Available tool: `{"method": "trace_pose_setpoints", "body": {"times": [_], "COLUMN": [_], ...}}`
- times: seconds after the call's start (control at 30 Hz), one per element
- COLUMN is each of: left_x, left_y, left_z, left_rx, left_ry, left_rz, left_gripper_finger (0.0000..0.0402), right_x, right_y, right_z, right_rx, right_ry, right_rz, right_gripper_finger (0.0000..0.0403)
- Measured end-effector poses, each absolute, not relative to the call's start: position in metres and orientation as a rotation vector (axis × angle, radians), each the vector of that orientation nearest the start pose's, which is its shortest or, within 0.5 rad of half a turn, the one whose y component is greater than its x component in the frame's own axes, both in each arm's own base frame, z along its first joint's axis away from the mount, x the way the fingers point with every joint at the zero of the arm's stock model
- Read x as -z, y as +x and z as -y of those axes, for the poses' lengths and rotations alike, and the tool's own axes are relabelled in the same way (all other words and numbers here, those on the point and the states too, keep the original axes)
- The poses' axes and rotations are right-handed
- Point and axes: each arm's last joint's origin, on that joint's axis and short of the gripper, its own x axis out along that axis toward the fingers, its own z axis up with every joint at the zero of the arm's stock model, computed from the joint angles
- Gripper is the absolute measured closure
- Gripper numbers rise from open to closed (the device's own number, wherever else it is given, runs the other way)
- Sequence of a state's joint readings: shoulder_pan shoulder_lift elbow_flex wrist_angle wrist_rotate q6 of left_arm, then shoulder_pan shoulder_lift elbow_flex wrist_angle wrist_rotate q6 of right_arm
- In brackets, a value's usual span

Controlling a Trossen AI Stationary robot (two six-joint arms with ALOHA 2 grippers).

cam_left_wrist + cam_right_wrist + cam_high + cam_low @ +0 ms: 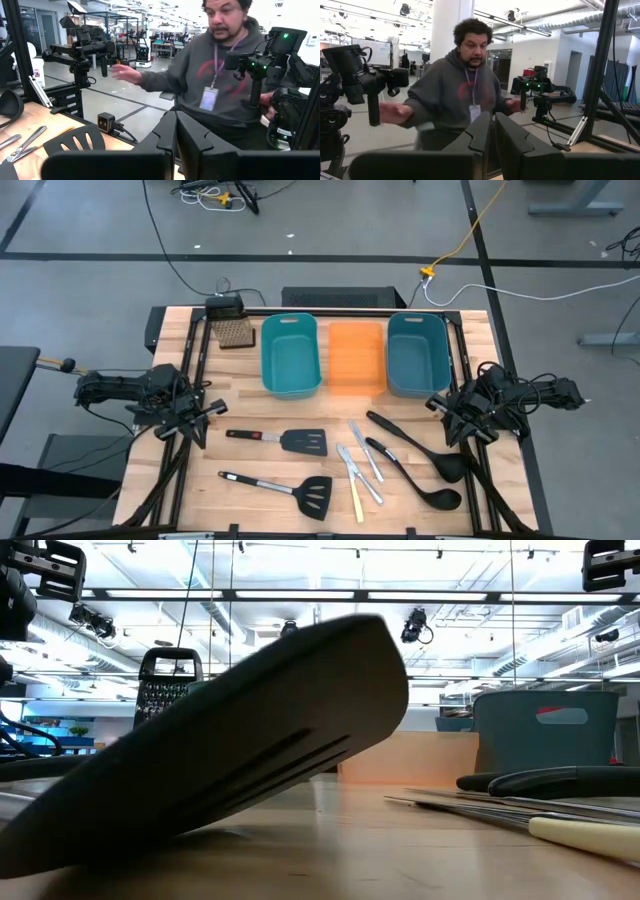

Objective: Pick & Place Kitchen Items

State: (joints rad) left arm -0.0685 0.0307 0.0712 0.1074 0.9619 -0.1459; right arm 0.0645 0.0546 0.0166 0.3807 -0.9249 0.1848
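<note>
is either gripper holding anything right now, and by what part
Nothing is held. The left gripper is shut and the right gripper slightly open, both empty at the table's sides; the spatulas, ladles and knives lie untouched between them.

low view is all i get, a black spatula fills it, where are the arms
Observer: The left end effector is over the table's left side and the right end effector over its right side, both empty.
Operator: how many bins
Observer: Three in a row at the back: left teal bin, orange bin, right teal bin.
Operator: anyone around
Observer: Yes, a person in a grey hoodie is beyond the table.
</note>
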Motion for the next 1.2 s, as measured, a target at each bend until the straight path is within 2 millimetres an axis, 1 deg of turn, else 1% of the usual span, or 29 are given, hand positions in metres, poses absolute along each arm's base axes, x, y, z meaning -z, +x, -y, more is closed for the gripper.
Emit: {"method": "trace_pose_setpoints", "body": {"times": [0.1, 0.23, 0.4, 0.5, 0.63, 0.7, 0.73, 0.87, 1.07, 1.2], "left_x": [-0.194, -0.194, -0.194, -0.194, -0.196, -0.197, -0.198, -0.2, -0.203, -0.208], "left_y": [0.08, 0.08, 0.08, 0.08, 0.08, 0.081, 0.081, 0.081, 0.081, 0.081], "left_z": [0.029, 0.029, 0.029, 0.029, 0.029, 0.028, 0.028, 0.028, 0.027, 0.026], "left_rx": [1.036, 1.036, 1.036, 1.036, 1.004, 0.978, 0.972, 0.958, 0.917, 0.882], "left_ry": [-0.066, -0.065, -0.065, -0.069, -0.072, -0.101, -0.111, -0.136, -0.116, -0.149], "left_rz": [0.064, 0.065, 0.065, 0.063, 0.083, 0.082, 0.085, 0.086, 0.136, 0.169], "left_gripper_finger": [0.0383, 0.0383, 0.0383, 0.0383, 0.0383, 0.0383, 0.0383, 0.0383, 0.0383, 0.0383], "right_x": [-0.197, -0.197, -0.198, -0.198, -0.196, -0.192, -0.19, -0.182, -0.182, -0.182], "right_y": [0.082, 0.083, 0.085, 0.088, 0.094, 0.097, 0.097, 0.099, 0.099, 0.099], "right_z": [-0.028, -0.028, -0.026, -0.023, -0.014, -0.011, -0.01, -0.01, -0.01, -0.01], "right_rx": [-1.001, -0.947, -0.85, -0.681, -0.357, -0.238, -0.209, -0.207, -0.208, -0.208], "right_ry": [-0.005, -0.176, -0.211, -0.226, -0.064, -0.007, 0.002, -0.006, -0.007, -0.007], "right_rz": [0.244, 0.341, 0.366, 0.374, 0.293, 0.243, 0.218, 0.141, 0.138, 0.137], "right_gripper_finger": [0.0362, 0.0362, 0.0362, 0.0362, 0.0362, 0.0362, 0.0362, 0.0362, 0.0362, 0.0362]}}
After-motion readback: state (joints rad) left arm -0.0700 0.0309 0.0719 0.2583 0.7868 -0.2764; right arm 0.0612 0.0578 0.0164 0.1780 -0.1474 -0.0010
